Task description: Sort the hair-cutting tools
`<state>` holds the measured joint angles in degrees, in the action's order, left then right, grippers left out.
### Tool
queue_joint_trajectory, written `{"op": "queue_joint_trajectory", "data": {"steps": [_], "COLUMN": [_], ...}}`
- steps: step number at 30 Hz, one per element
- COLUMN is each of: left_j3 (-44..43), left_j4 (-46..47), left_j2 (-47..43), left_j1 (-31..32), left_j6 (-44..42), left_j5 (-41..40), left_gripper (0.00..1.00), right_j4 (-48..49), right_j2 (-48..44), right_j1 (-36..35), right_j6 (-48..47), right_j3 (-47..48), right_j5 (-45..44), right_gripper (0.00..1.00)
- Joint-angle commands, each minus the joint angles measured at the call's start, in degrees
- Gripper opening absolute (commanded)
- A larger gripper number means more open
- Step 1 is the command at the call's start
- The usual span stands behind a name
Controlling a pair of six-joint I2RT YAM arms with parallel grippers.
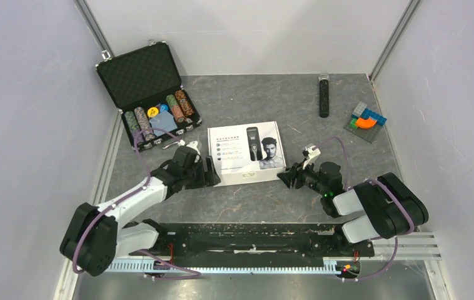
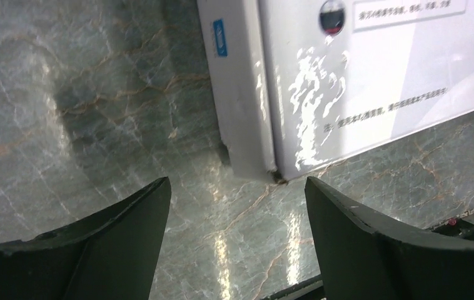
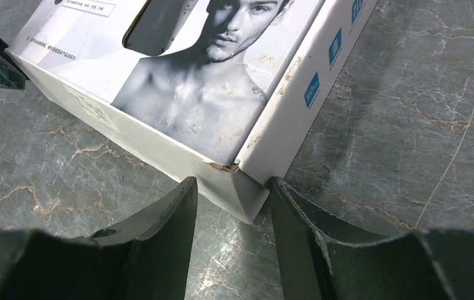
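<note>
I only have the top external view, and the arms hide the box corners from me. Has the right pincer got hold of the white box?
Observer: Not clamped, it seems. In the right wrist view the right pincer straddles a near corner of the white box, and a sliver of table shows beside one finger.
Operator: And the left pincer?
Observer: The left pincer is wide open and empty. The box's other near corner lies ahead of its fingers, not between them.
Operator: Any damage to the box?
Observer: The corner at the right pincer is scuffed and torn along its top edge.
</note>
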<state>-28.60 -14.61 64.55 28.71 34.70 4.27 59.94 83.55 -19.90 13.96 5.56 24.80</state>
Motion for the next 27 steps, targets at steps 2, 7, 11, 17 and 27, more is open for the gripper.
{"op": "queue_joint_trajectory", "data": {"steps": [2, 7, 11, 17, 27], "left_j3": [-6.47, -12.2, -11.63, -15.74, -20.15], "left_j4": [0.87, -7.19, -8.17, -10.22, -9.74], "left_j2": [2.85, 4.18, 4.47, 11.93, 18.15], "left_j1": [0.34, 0.43, 0.47, 0.56, 1.57], "left_j6": [-7.34, -19.83, -26.06, -30.92, -34.45], "left_j5": [-0.67, -2.96, -1.89, 2.13, 2.11], "left_gripper": [0.83, 0.85, 0.87, 0.88, 0.67], "right_j4": [4.7, 4.29, 4.48, 4.39, 5.32], "right_j2": [-0.13, 0.08, 0.4, 0.11, 0.36], "right_j1": [0.13, 0.15, 0.15, 0.14, 0.14], "right_j6": [-0.31, 0.07, 0.75, 0.98, 2.13], "right_j3": [1.38, 1.72, 1.8, 2.09, 1.85], "right_j5": [0.37, -0.11, 0.28, 0.52, 0.61], "right_gripper": [0.48, 0.47, 0.47, 0.47, 0.46]}}
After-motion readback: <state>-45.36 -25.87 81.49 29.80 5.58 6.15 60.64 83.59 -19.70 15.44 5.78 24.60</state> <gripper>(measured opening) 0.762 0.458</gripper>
